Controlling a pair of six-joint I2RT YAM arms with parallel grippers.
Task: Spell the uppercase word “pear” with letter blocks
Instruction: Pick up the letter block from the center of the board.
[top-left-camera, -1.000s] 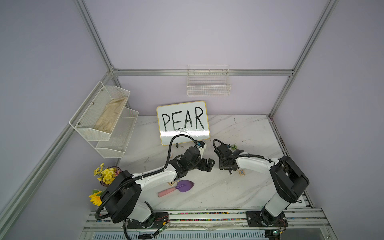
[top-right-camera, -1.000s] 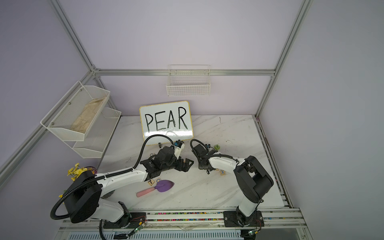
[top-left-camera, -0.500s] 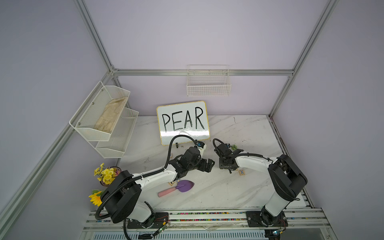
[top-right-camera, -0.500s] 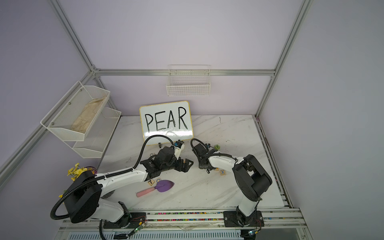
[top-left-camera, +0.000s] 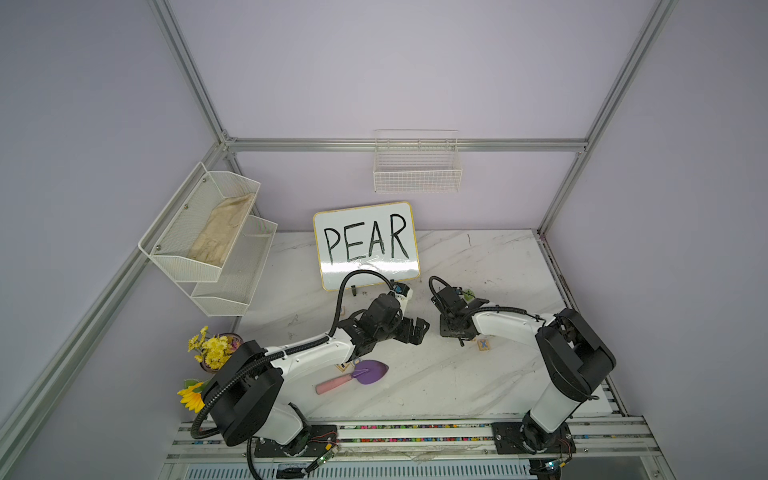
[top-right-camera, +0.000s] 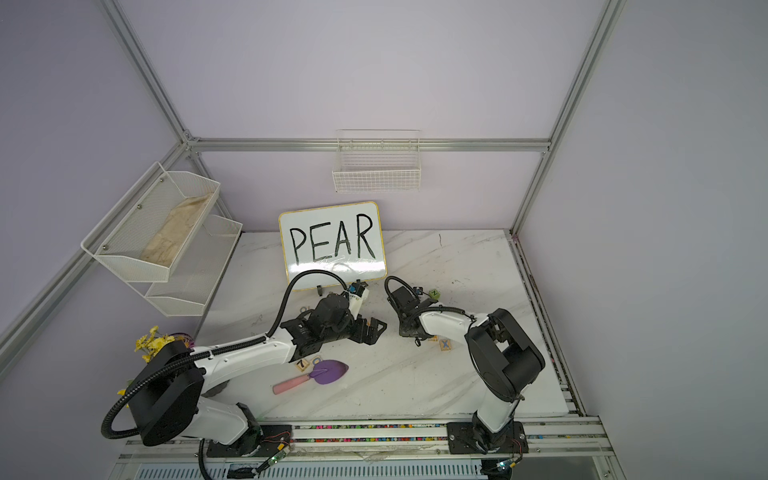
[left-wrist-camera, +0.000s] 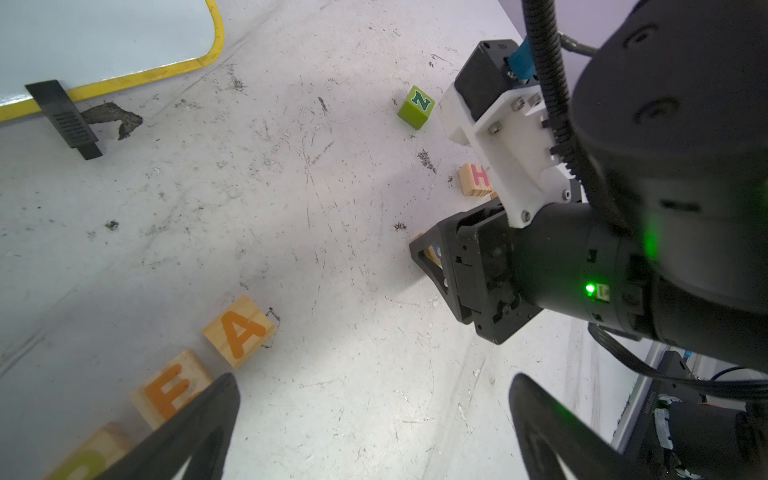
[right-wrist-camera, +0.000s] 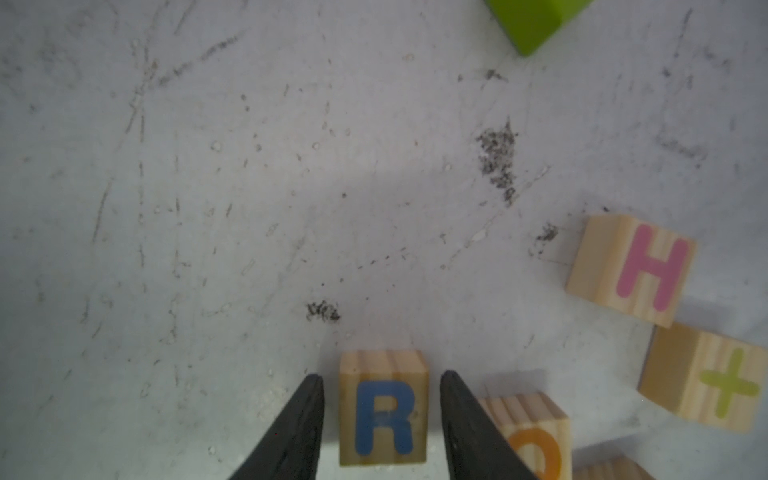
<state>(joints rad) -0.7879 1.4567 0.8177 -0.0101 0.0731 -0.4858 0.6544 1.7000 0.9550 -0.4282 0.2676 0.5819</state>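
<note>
Right gripper (right-wrist-camera: 381, 376): fingers apart, straddling the R (right-wrist-camera: 383, 409) with a thin gap on each side, not yet clamped. The R sits on the table (right-wrist-camera: 208, 208), letter up. Left gripper (left-wrist-camera: 374, 415): spread wide, empty, hanging just off the A (left-wrist-camera: 239, 330) end of the P (left-wrist-camera: 85, 459), E (left-wrist-camera: 170, 395), A row, one finger over the E. Risks, as judged: (1) if one finger touches first, it may twist or shove the R before the pinch sets. (2) The round-letter block (right-wrist-camera: 530, 434) lies just outside one right finger, close enough to be knocked on the lift. (3) The slot for the R is beside the A, right under the left gripper, so the arms could meet unless the left one clears. (4) The A sits a little turned against the E, and a low set-down could bump it and break the row. Count: grippers 2; task blocks 4 (P, E, A in a row, R between the right fingers). Spare blocks near the right gripper, at least 5: N (left-wrist-camera: 415, 107), H (right-wrist-camera: 631, 270), plus (right-wrist-camera: 702, 378), round-letter, and an unread sliver (right-wrist-camera: 611, 469). An X (top-left-camera: 483, 344) shows in a top view, maybe that sliver, cannot tell. Two blocks (top-right-camera: 302, 365) lie by the trowel (top-right-camera: 328, 371). Trowel 1, whiteboard (top-left-camera: 365, 245) 1.
</note>
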